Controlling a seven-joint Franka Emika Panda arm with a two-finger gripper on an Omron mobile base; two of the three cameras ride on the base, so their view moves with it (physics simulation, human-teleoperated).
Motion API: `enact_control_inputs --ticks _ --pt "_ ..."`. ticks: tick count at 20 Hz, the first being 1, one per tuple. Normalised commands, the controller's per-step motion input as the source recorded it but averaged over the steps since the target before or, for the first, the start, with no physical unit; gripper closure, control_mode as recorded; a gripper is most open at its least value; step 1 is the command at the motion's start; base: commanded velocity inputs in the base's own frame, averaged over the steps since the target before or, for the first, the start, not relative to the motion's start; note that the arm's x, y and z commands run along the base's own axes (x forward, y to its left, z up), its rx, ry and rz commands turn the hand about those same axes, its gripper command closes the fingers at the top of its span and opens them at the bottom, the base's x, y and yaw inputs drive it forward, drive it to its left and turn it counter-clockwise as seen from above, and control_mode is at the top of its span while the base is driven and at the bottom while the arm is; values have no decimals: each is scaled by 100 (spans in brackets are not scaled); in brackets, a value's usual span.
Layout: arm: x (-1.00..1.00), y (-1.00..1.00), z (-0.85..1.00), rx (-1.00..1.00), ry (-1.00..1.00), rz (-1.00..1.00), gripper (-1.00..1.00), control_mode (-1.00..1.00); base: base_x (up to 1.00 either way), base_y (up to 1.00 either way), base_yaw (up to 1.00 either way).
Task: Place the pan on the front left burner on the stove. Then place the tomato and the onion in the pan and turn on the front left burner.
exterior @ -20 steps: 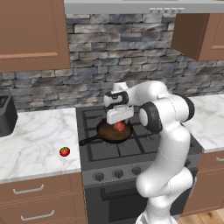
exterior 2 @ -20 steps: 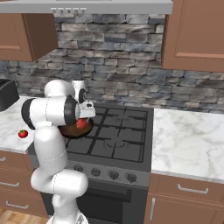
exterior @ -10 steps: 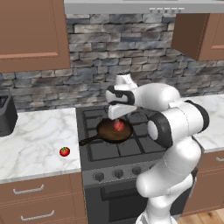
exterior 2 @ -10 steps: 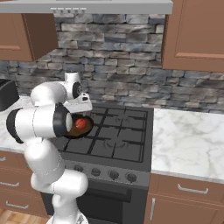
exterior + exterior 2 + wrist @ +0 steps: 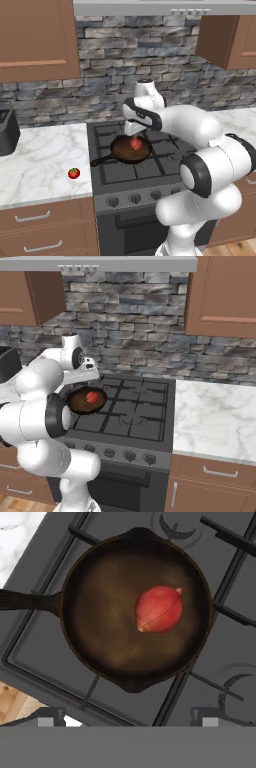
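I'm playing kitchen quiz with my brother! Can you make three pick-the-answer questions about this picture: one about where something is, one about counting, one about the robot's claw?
1. Where is the tomato?
A. in the pan
B. on the marble counter left of the stove
C. on a back burner

2. How many vegetables lie in the pan?
A. none
B. one
C. two

3. How is the gripper?
A. open and empty
B. shut on the onion
C. shut on the pan handle

Answers:
1 B: it sits on the counter beside the stove.
2 B: the onion alone lies inside.
3 A: its fingers stand apart above the pan.
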Motion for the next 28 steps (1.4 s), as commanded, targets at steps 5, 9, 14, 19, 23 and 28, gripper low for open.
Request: enact_control_inputs --ticks 5,9,14,19,23,28 --pt "-20 41 18 3 0 0 -100 -100 0 0 0" --pt "-17 47 16 5 0 0 -100 -100 0 0 0" --pt "-20 46 12 2 0 1 -100 -100 0 0 0" --pt "-18 51 1 0 0 2 -100 -100 0 0 0" --pt "-21 56 0 0 0 3 -100 -100 0 0 0" --pt "-18 61 0 0 0 5 -100 -100 0 0 0"
